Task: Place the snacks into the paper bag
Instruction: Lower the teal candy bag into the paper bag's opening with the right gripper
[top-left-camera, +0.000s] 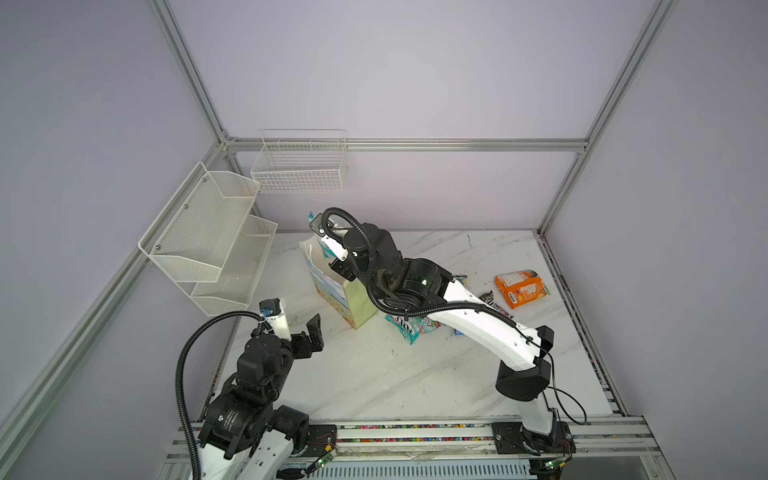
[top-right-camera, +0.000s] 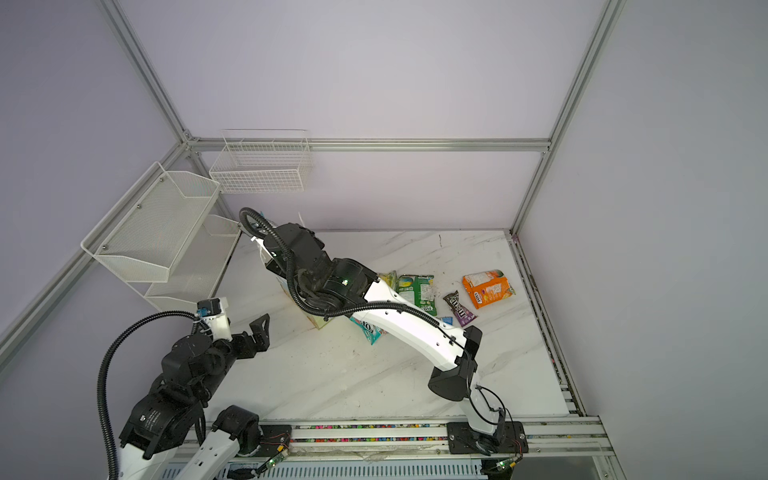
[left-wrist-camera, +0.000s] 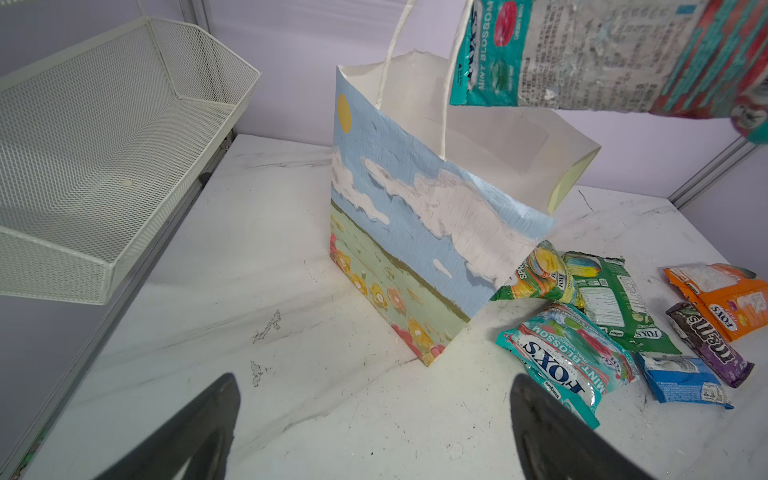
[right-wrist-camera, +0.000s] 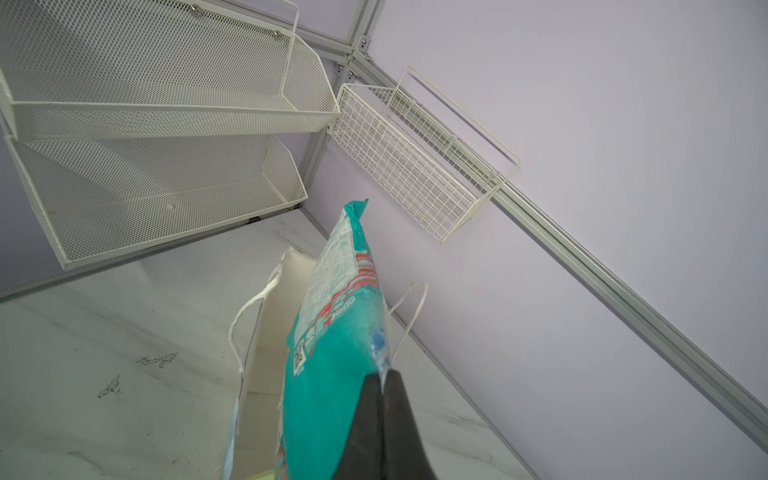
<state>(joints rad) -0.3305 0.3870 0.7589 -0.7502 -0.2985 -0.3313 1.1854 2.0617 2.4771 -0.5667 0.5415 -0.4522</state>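
The paper bag (top-left-camera: 332, 291) stands upright at the back left of the table, its mouth open and white inside (right-wrist-camera: 270, 332). My right gripper (right-wrist-camera: 382, 376) is shut on the edge of a teal snack packet (right-wrist-camera: 332, 332), which hangs over the bag's mouth (left-wrist-camera: 540, 50). Right of the bag lie more snacks: a teal packet (left-wrist-camera: 569, 365), two green ones (left-wrist-camera: 615, 299) (left-wrist-camera: 536, 274), a small blue one (left-wrist-camera: 681, 380), a purple bar (left-wrist-camera: 710, 345) and an orange packet (top-left-camera: 521, 289). My left gripper (top-left-camera: 316, 334) is open and holds nothing, well above the table on the bag's near left (left-wrist-camera: 374, 382).
A two-tier white mesh shelf (top-left-camera: 208, 245) hangs on the left wall close to the bag. A white wire basket (top-left-camera: 299, 170) hangs on the back wall. Aluminium frame posts border the marble table (top-left-camera: 374, 374).
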